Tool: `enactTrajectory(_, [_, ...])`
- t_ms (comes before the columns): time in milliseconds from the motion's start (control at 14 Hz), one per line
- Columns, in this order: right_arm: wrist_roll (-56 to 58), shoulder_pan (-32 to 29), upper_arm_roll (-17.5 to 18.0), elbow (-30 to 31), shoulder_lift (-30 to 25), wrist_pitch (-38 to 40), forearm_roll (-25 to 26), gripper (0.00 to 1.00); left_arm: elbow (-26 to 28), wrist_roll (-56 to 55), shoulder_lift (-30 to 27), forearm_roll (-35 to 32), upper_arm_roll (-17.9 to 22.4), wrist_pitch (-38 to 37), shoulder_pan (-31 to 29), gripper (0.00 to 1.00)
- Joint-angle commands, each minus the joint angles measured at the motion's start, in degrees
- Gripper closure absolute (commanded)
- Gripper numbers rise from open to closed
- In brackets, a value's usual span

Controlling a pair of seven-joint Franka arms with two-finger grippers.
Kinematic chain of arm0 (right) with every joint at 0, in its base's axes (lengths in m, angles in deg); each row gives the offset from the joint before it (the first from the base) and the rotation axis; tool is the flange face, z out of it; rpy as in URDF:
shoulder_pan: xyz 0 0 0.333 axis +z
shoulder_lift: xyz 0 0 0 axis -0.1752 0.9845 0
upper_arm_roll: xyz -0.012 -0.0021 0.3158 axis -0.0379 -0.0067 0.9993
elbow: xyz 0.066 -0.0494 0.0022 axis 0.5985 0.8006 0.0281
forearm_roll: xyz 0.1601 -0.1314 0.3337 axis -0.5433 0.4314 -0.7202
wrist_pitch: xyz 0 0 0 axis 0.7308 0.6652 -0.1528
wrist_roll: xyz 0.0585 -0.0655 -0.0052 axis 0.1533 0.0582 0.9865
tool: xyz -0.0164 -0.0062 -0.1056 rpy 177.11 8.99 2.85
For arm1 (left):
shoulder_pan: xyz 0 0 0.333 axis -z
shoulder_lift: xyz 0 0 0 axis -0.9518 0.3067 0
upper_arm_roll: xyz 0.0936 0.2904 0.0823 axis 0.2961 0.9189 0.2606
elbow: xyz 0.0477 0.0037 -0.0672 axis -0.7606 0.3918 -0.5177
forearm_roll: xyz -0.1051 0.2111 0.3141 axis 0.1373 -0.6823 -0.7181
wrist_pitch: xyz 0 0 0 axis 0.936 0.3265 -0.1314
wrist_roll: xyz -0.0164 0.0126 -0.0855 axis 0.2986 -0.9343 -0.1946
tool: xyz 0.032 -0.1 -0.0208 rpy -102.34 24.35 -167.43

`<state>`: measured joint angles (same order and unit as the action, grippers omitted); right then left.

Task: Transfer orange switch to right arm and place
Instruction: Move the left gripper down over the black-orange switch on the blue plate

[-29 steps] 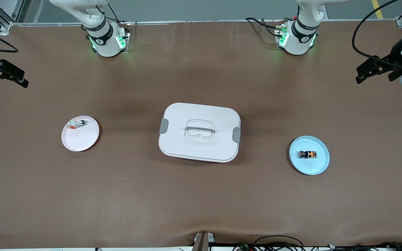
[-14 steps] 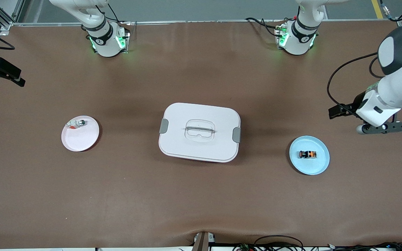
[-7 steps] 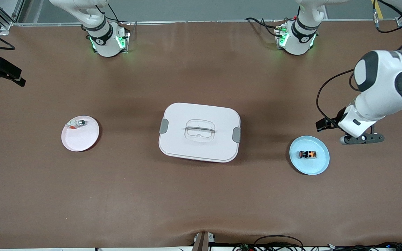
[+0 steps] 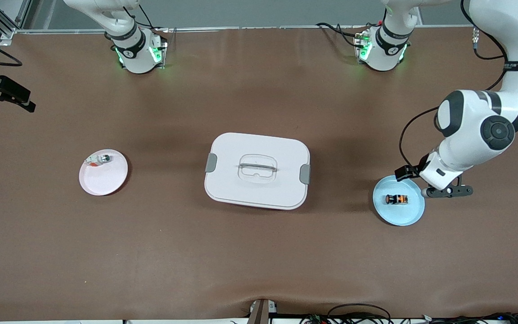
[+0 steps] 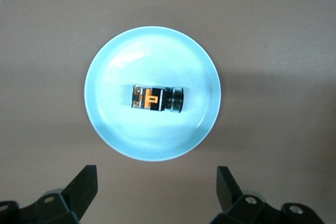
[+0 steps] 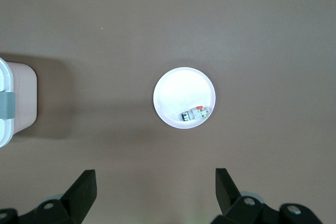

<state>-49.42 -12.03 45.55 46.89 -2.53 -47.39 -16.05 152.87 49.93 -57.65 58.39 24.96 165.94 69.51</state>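
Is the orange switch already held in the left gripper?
No: the orange switch lies on its side on the blue plate, and the left gripper is open above it, touching nothing.

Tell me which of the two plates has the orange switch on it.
The light blue plate toward the left arm's end holds the orange switch; the pink plate holds a silver-and-white part.

a closed white box (image 4: 257, 171) sits mid-table between a pink plate (image 4: 106, 180) and blue plate (image 4: 403, 213).
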Motion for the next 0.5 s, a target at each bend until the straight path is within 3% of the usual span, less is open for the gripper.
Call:
enactTrajectory(0, [0.8,-1.0,0.6,1.3,-1.1,0.1,0.8,0.0,0.1,-0.7,3.1,0.0,0.0,5.3,0.4,0.0])
enactTrajectory(427, [0.8,-1.0,0.6,1.4,-1.0,-0.2,1.7,0.0,0.0,0.0,10.0,-4.1,0.1,13.3,0.3,0.0])
